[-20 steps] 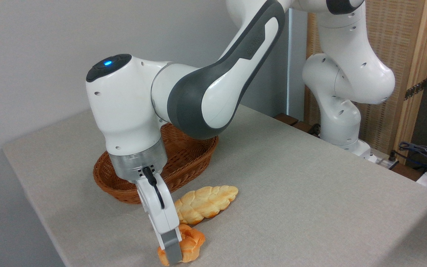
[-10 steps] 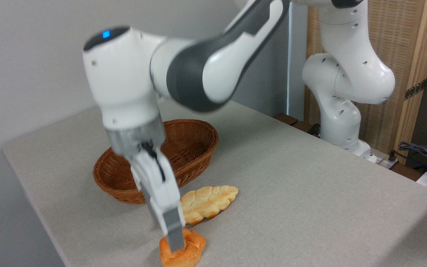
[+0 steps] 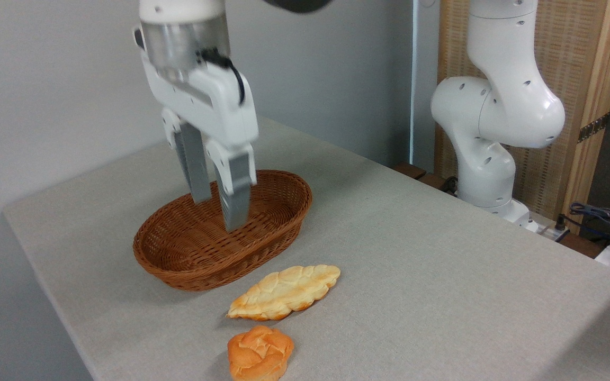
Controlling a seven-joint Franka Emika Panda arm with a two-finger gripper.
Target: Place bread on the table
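The bread (image 3: 260, 351), a small round orange-brown bun with a knotted top, lies on the table (image 3: 416, 275) near its front edge. Nothing touches it. My gripper (image 3: 219, 210) hangs well above and behind it, over the wicker basket. Its two grey fingers stand apart with nothing between them, so it is open.
A brown oval wicker basket (image 3: 188, 267) with nothing in it stands behind the bun. A pale golden braided loaf (image 3: 286, 292) lies between the basket and the bun. The arm's white base (image 3: 487, 174) stands at the table's far right edge, with cables (image 3: 601, 214) beyond it.
The gripper let go of the bun and rose up and back, from the table surface to above the basket. The bun stays on the table where it was released.
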